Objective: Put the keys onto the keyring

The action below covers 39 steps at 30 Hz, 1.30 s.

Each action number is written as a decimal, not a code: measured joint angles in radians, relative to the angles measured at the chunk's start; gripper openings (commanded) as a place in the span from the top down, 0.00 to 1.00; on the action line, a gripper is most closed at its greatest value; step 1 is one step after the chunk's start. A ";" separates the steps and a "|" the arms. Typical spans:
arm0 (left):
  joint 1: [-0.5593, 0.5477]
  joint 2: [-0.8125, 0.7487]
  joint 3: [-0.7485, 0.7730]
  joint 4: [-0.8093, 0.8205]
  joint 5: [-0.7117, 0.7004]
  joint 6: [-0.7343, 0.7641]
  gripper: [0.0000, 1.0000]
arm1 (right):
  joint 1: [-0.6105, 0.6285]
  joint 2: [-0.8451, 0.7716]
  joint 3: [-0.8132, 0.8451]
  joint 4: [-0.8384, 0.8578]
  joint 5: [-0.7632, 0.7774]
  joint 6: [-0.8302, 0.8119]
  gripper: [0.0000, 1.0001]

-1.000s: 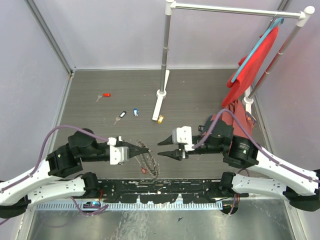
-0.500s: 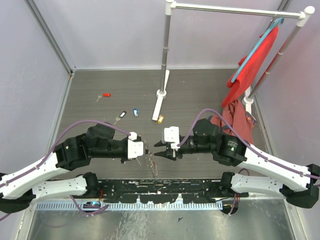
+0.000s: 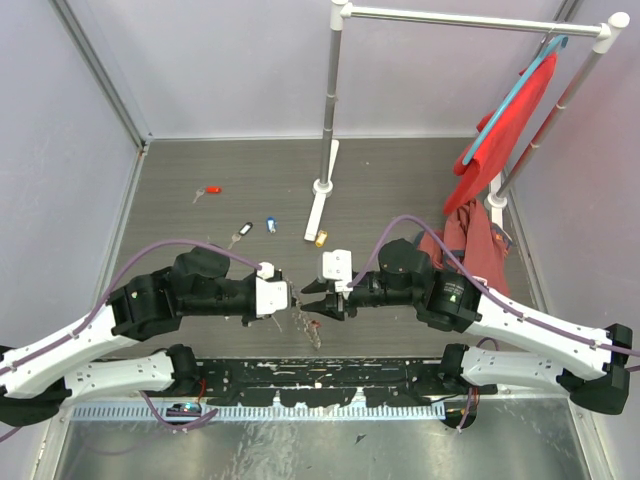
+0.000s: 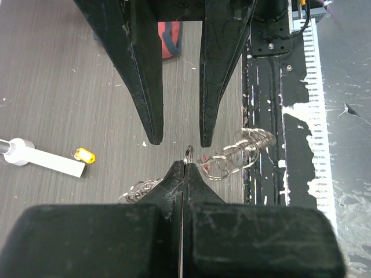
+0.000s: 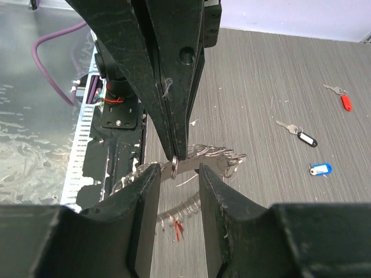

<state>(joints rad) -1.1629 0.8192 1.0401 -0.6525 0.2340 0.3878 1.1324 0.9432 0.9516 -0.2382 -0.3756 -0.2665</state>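
Left gripper (image 4: 184, 174) clamped on keyring (image 4: 240, 149), long axis toward table's near edge

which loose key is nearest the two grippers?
The yellow key, beside the foot of the white stand. The blue key, black key and red key all lie farther away to the left.

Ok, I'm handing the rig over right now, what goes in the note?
Left gripper: shut, pinching the keyring at its fingertips, near the front of the table.
Right gripper: open and holding nothing, with a jaw on either side of the pinched spot.
Red key, black key, blue key, yellow key: loose on the table farther back.
Done: ring gripped. Left: thread all four keys.
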 measured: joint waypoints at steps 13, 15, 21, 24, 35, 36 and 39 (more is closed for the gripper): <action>0.000 0.000 0.000 -0.001 -0.016 -0.005 1.00 | 0.000 0.052 0.000 0.028 -0.001 0.011 0.88; 0.000 -0.001 0.000 -0.003 -0.018 -0.006 1.00 | 0.000 0.052 0.000 0.025 0.000 0.011 0.98; 0.001 -0.006 0.000 0.000 -0.026 -0.006 0.92 | 0.000 0.049 0.000 0.027 0.007 0.011 0.99; 0.001 -0.017 0.000 0.015 -0.027 -0.008 0.83 | 0.002 0.031 -0.010 0.045 0.017 0.011 0.99; 0.001 -0.376 -0.182 0.320 -0.078 -0.082 0.79 | 0.003 -0.171 -0.192 0.236 0.092 0.074 0.99; 0.001 -0.391 -0.203 0.354 -0.079 -0.093 0.78 | 0.003 -0.183 -0.209 0.270 0.095 0.086 0.99; 0.001 -0.399 -0.247 0.422 -0.078 -0.119 0.75 | 0.003 -0.210 -0.259 0.385 0.105 0.121 0.99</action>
<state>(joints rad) -1.1618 0.4206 0.7933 -0.2306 0.1562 0.2684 1.1351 0.7330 0.6926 0.1463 -0.2710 -0.1455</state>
